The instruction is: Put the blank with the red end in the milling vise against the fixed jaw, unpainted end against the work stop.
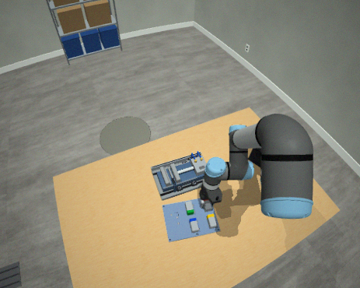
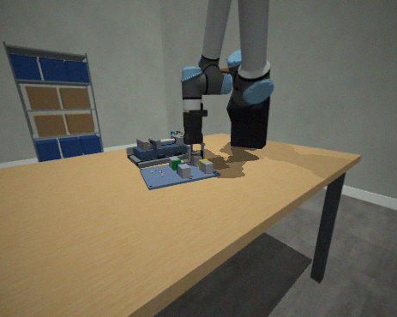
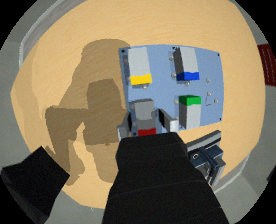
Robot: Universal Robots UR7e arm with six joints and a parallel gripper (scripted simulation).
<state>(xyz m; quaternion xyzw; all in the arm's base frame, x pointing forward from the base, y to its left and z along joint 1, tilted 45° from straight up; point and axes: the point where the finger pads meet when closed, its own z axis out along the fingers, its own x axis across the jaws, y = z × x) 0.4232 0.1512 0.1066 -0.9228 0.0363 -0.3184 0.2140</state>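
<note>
The red-ended blank (image 3: 144,109) (image 2: 196,161) lies on the blue plate (image 1: 174,230) (image 2: 159,182) (image 3: 162,91); the arm partly hides it in the top view. My gripper (image 3: 145,116) (image 2: 196,157) is open, its fingers low on both sides of this blank's long sides. The red end points towards the gripper body in the wrist view. The milling vise (image 1: 179,189) (image 2: 160,151) (image 3: 203,159) stands beside the plate. Its fixed jaw (image 1: 165,176) is at the end away from the hoses. No blank shows between the jaws; the work stop is too small to tell.
On the plate also lie the green-ended blank (image 1: 189,206) (image 2: 174,164) (image 3: 190,114), the blue-ended blank (image 1: 194,226) (image 2: 184,171) (image 3: 186,61) and the yellow-ended blank (image 1: 211,222) (image 2: 207,167) (image 3: 138,64). Small pins stand on the plate. Blue hoses (image 1: 196,155) rise at the vise's far end.
</note>
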